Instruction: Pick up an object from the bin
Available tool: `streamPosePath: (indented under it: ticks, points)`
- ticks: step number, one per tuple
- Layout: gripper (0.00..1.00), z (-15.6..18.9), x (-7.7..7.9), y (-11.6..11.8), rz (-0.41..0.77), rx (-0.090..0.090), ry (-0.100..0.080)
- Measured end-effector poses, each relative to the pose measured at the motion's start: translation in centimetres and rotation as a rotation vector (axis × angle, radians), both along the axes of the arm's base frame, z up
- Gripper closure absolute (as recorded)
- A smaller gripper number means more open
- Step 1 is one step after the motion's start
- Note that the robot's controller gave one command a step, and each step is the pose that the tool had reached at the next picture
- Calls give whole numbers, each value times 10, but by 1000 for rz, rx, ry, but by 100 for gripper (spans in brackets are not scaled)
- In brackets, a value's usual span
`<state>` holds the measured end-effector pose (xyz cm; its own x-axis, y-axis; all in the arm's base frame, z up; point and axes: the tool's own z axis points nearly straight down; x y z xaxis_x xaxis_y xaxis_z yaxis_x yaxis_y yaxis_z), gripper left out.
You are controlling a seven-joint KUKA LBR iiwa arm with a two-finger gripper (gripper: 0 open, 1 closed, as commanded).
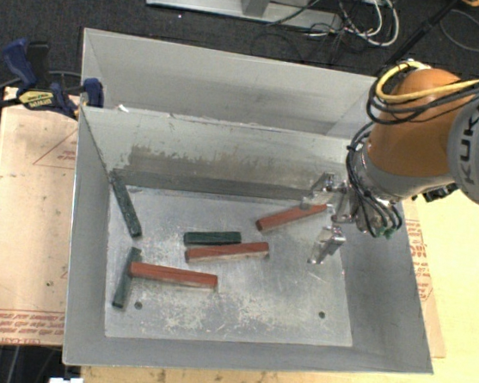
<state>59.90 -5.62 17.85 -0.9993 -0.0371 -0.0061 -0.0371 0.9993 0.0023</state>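
Dark carpet surrounds the grey bin (234, 90). Near its right wall the gripper (328, 214) stands with jaws apart, one on each side of the right end of a red-brown bar (288, 218). The bar's long axis runs down-left, away from the jaws.

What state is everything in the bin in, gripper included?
Gripper: open, fingers spread.
Right red stick: right end between those fingers, apparently unclamped.
Short green stick: flat, mid-floor.
Middle red stick: flat, beside the short green stick.
Lower green stick: flat, lower left.
Lower red stick: flat, left end meeting the lower green stick.
Left green stick: along the left wall.
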Motion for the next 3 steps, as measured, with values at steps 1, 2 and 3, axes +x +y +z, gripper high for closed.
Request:
streamPosePath:
  ticks: [1, 2, 3]
  points:
    - [100, -73, 31, 69, 104, -2, 4]
    - [0, -73, 31, 69, 104, -2, 4]
    - [0, -73, 31, 69, 104, -2, 4]
